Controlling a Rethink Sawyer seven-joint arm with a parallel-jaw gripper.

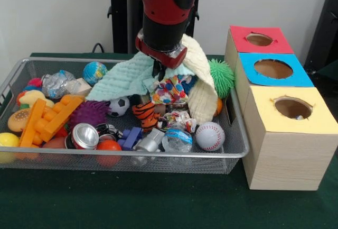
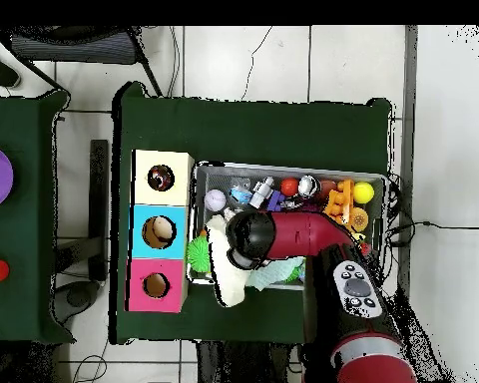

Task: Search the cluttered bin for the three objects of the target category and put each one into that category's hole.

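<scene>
At the near rim of the bin (image 1: 232, 152): a baseball (image 1: 210, 136), crushed bottle (image 1: 177, 140) and tin can (image 1: 84, 135), none of them target items. Farther in, at mid-bin: one polka-dot fabric piece (image 1: 170, 90), bunched between the mint-green cloth (image 1: 124, 78) and the cream cloth (image 1: 203, 83). Directly above it: the gripper (image 1: 158, 73), tips just over or touching the fabric; spread or closed cannot be told from either view. Right of the bin: the yellow-topped box with its hole (image 1: 293, 107), something small and pale visible inside. Judged stage: at least this piece still to be moved; other dotted pieces not visible.
</scene>
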